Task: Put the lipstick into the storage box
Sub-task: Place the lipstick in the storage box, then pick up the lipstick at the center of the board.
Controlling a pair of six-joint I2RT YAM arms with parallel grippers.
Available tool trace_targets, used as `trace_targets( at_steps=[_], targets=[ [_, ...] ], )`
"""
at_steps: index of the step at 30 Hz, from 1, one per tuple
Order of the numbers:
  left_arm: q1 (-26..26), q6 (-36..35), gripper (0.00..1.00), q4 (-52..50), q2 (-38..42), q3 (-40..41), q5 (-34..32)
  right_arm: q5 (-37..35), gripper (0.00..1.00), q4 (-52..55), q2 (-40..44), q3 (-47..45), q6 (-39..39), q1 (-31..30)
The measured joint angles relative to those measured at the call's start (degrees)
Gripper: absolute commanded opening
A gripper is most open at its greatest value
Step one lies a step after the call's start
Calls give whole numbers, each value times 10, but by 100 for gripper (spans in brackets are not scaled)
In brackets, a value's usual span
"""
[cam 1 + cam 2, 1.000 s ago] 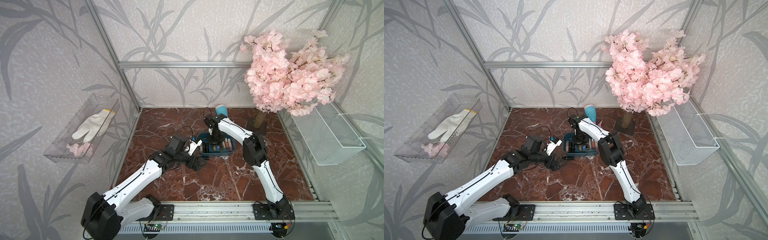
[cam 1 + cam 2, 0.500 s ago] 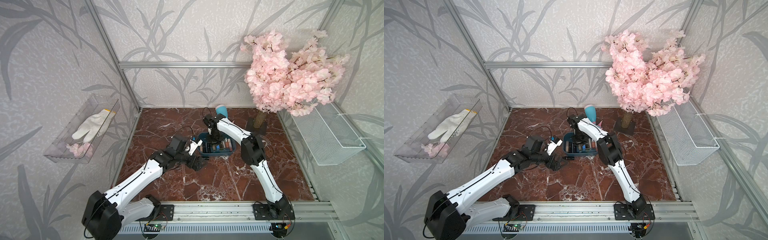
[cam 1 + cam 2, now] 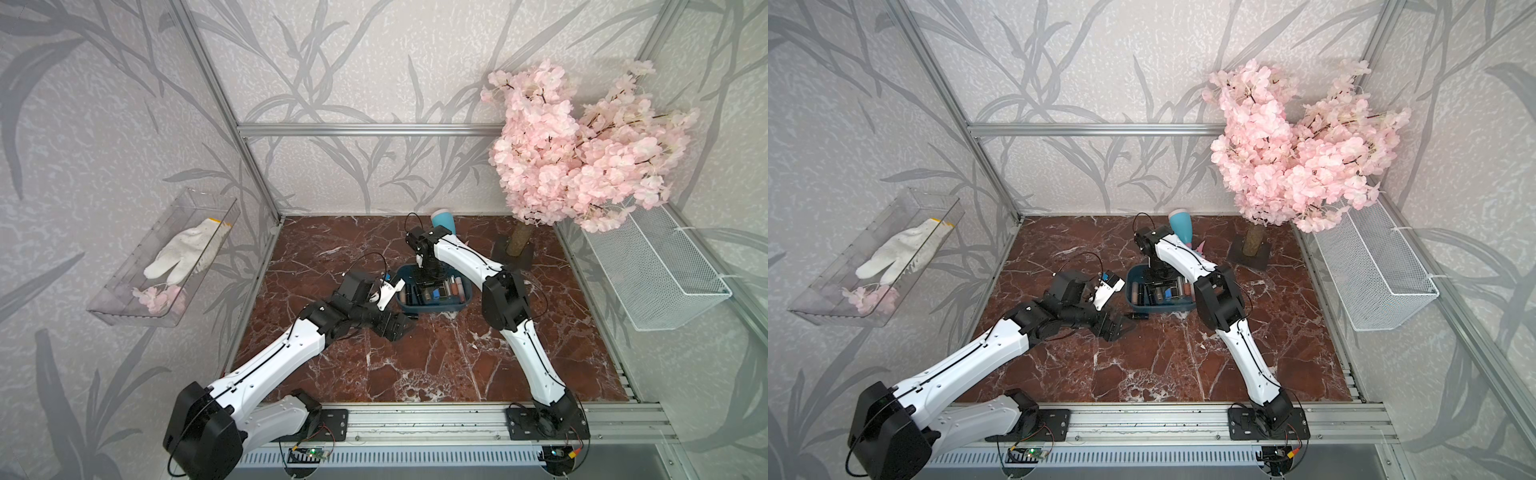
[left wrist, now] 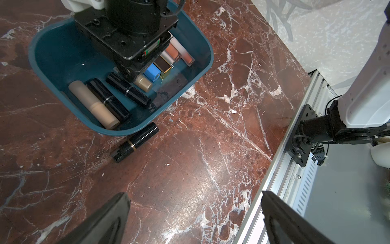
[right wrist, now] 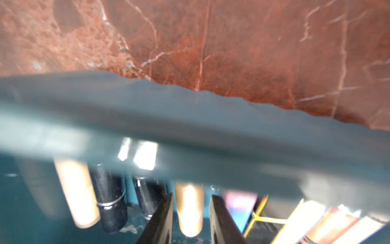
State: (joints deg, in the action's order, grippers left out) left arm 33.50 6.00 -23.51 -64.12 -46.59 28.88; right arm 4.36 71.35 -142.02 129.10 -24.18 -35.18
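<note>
Right wrist view only: right gripper (image 5: pixel 191 196) released, jaws astride beige lipstick (image 5: pixel 190 215) in storage box (image 5: pixel 190 118). Left gripper (image 4: pixel 194 193) spread, empty.

Inside the storage box (image 4: pixel 61 61): right hand (image 5: pixel 192 197) and its wrist fill the middle; lipsticks (image 4: pixel 109 99) line the floor either side.
Box front-left corner: black lipstick (image 4: pixel 135 143) lies just outside on the counter (image 4: pixel 190 169).
Front counter: bare below the wide-spread left hand (image 4: pixel 194 195).
Back right: blossom tree (image 3: pixel 582 158) overhangs the corner.
</note>
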Motion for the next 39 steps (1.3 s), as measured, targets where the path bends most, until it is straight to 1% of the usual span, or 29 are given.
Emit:
trace_targets(
  at_steps=[5, 8, 15, 20, 23, 27, 33, 39],
  targets=[
    [0, 1, 100, 7, 25, 15, -5, 2, 34, 5, 19, 0, 0, 0],
    [0, 3, 100, 14, 45, 26, -9, 12, 35, -4, 58, -23, 0, 0],
    [0, 22, 100, 17, 101, 59, -26, 56, 36, -53, 210, -156, 0, -8],
    [-1, 52, 100, 21, 161, 102, -51, 86, 38, -86, 281, -245, 2, -46],
    [-3, 75, 100, 19, 184, 124, -70, 99, 38, -106, 305, -294, 3, -76],
    [-10, 116, 100, 10, 187, 131, -99, 118, 38, -134, 333, -356, 0, -110],
    [-20, 162, 100, 12, 175, 131, -114, 137, 41, -192, 380, -440, 1, -132],
    [-20, 172, 100, 12, 193, 131, -126, 144, 43, -236, 377, -490, 23, -142]
  ],
)
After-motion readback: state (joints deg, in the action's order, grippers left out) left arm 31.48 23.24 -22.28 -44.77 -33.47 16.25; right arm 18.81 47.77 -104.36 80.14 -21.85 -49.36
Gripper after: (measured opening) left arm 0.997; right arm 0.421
